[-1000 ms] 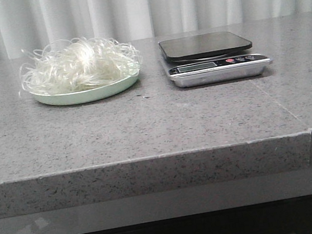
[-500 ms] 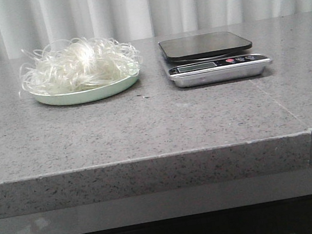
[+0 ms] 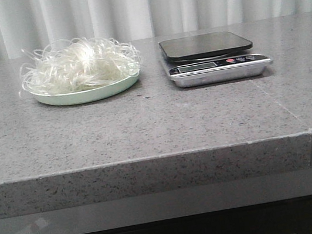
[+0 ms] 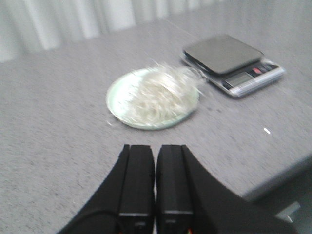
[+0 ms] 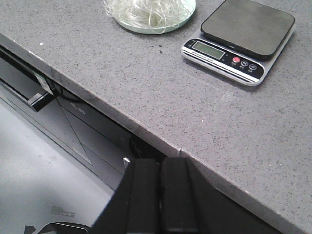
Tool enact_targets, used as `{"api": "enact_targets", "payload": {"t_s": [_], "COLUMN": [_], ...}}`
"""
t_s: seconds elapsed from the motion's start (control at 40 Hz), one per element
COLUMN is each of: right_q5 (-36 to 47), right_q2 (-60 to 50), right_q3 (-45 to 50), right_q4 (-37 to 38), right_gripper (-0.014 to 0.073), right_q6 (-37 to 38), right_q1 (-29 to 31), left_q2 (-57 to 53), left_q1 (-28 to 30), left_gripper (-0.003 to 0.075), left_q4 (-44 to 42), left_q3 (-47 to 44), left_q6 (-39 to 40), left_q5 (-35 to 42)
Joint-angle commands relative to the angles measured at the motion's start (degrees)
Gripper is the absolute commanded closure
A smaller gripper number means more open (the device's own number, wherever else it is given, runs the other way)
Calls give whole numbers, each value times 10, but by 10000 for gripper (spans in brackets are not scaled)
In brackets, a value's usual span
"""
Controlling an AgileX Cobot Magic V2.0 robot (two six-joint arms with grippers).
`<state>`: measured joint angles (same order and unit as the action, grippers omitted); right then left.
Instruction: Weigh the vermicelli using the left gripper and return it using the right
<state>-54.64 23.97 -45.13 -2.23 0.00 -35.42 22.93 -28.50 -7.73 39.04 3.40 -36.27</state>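
The vermicelli (image 3: 79, 65) is a fluffy tangle of thin white strands heaped on a pale mint-green plate (image 3: 87, 94) at the table's back left. It also shows as the vermicelli (image 4: 163, 92) in the blurred left wrist view and at the frame edge as the vermicelli (image 5: 148, 10) in the right wrist view. My left gripper (image 4: 155, 148) is shut with nothing in it, above the table well short of the plate. My right gripper (image 5: 160, 163) is shut and empty, hanging off the table's front edge. Neither gripper appears in the front view.
A kitchen scale (image 3: 213, 55) with a dark platform and silver front stands to the right of the plate, also seen as the scale (image 4: 234, 63) and the scale (image 5: 240, 39). The grey stone table (image 3: 145, 124) has a seam near its front right. White curtains hang behind.
Nothing has moved on the table in the front view; the vermicelli, plate and scale stand as before.
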Motion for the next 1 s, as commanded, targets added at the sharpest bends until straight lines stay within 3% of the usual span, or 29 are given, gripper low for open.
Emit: {"api": "enact_targets", "payload": {"t_s": [0.0, 0.28, 0.53, 0.78, 0.97], "right_q5": [37, 37, 37, 37, 37], "right_q2": [5, 5, 5, 5, 5], "right_q3": [-12, -12, -12, -12, -12], "right_q4": [4, 4, 4, 4, 4], "right_gripper": [428, 428, 428, 428, 428], "right_q6": [0, 0, 0, 0, 0], "right_q1": [3, 3, 3, 3, 3], "left_q2": [-36, -156, -224, -245, -245], "left_q1": [41, 160, 216, 244, 243], "left_gripper": [565, 565, 565, 565, 565], "left_q4": [-2, 22, 56, 77, 77], "left_q3": [-40, -218, -348, -415, -414], "left_q6": [5, 5, 5, 5, 5], "left_q5": [128, 244, 321, 391, 388]}}
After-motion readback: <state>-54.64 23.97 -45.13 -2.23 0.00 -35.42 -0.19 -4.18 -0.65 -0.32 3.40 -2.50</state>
